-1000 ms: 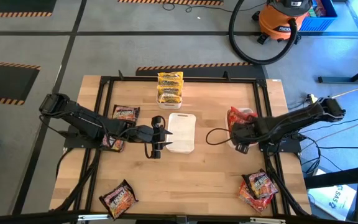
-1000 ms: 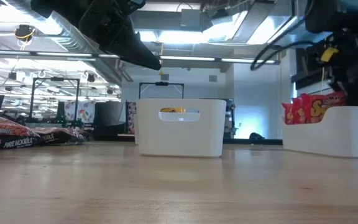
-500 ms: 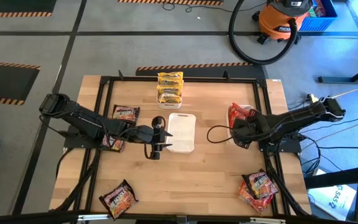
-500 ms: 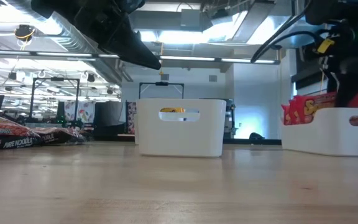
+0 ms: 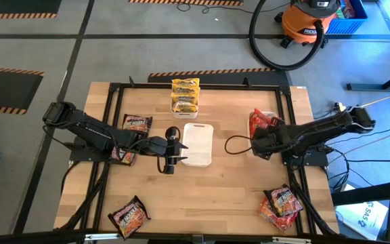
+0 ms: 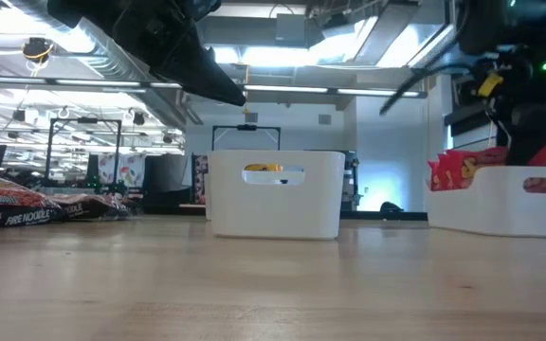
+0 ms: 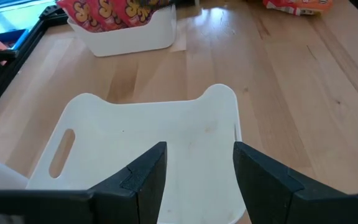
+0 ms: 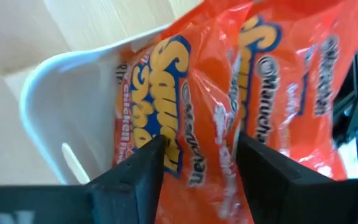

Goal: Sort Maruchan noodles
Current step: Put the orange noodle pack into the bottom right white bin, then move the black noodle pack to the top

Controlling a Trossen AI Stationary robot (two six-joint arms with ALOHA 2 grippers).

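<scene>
The Maruchan noodles lie sorted and loose. Yellow packets [image 5: 185, 95] sit in a tray at the far edge. Red-orange packets [image 5: 262, 124] [image 8: 216, 93] stand in the right white tray [image 6: 500, 201]. Dark packets [image 5: 136, 124] [image 5: 128, 215] lie flat on the left of the table, and a mixed heap [image 5: 281, 202] lies near right. My left gripper [image 5: 180, 146] [image 7: 197, 152] hovers open over the empty middle tray [image 5: 198, 144] [image 7: 148, 143]. My right gripper [image 5: 255, 144] [image 8: 199, 146] is open just above the red-orange packets; I cannot tell whether it touches them.
A black frame [image 5: 114, 88] runs around the table's working area. A dark cable loop [image 5: 235, 146] lies between the middle and right trays. Another dark packet [image 5: 122, 154] shows partly under my left arm. Bare wood stretches across the near middle of the table.
My right gripper has moved a little toward the far edge and the table's left, over the right tray. In the low view a red-orange packet now stands above the tray's rim at its right side, where the gripper was before.
</scene>
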